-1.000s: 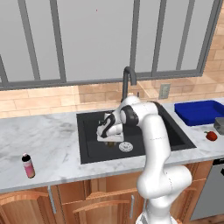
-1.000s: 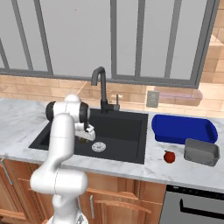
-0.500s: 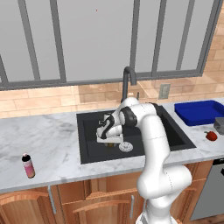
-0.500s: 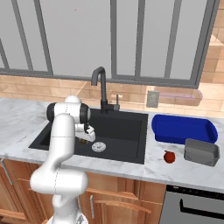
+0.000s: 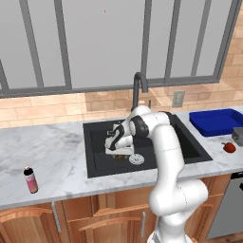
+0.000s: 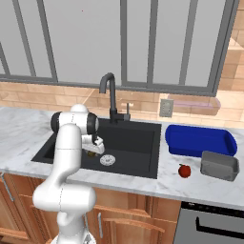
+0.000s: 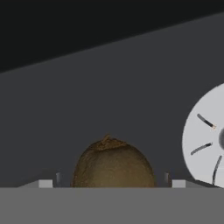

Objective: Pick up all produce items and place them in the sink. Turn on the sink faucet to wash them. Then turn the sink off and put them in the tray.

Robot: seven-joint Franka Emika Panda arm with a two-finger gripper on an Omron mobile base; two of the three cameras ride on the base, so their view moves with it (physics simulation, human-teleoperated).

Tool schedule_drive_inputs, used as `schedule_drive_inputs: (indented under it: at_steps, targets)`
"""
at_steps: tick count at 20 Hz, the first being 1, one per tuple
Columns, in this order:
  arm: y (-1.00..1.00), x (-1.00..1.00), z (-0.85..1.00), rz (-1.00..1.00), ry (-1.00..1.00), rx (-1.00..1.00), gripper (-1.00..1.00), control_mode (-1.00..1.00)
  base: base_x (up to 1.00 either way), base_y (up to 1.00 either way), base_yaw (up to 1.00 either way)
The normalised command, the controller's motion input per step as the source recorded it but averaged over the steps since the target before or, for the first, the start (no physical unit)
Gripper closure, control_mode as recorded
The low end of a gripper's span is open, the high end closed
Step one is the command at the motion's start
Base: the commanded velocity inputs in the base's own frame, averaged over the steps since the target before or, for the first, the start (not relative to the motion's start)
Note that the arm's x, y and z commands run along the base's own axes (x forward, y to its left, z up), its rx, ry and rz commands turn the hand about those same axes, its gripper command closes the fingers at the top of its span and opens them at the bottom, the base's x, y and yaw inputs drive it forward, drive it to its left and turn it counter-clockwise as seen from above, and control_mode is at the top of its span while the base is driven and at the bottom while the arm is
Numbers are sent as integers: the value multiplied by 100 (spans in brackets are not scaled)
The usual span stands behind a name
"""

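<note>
Arm folded down into sink [image 5: 192,142]; gripper [image 5: 119,153] low beside drain [image 5: 136,160]; brownish-olive ball [image 7: 113,162] between fingers; grip state unclear.

Grey-framed glass panels [image 5: 109,42] span the wall above the claw [image 5: 118,151], over a tan brick backsplash [image 5: 42,111]. A white marble surface [image 5: 47,152] spreads around it, wooden cabinets [image 5: 104,218] below.

The brown ball [image 7: 113,162] is cut off low in the hand view; claw [image 5: 119,151] fingertips hidden, drain [image 7: 205,135] cropped at right.
</note>
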Motion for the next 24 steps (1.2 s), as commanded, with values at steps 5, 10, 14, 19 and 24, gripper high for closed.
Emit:
schedule_drive_inputs:
  at_steps: [5, 10, 14, 19, 24]
  targets:
    - [-3, 0, 13, 0, -5, 0, -100, -100, 0, 0, 0]
    - [0, -15, 47, 0, -13, 0, -100, -100, 0, 0, 0]
    - [0, -36, 74, 0, -19, 0, -100, -100, 0, 0, 0]
    - [0, -36, 78, 0, -14, 0, -100, -100, 0, 0, 0]
    - [0, -36, 78, 0, -5, 0, -100, -100, 0, 0, 0]
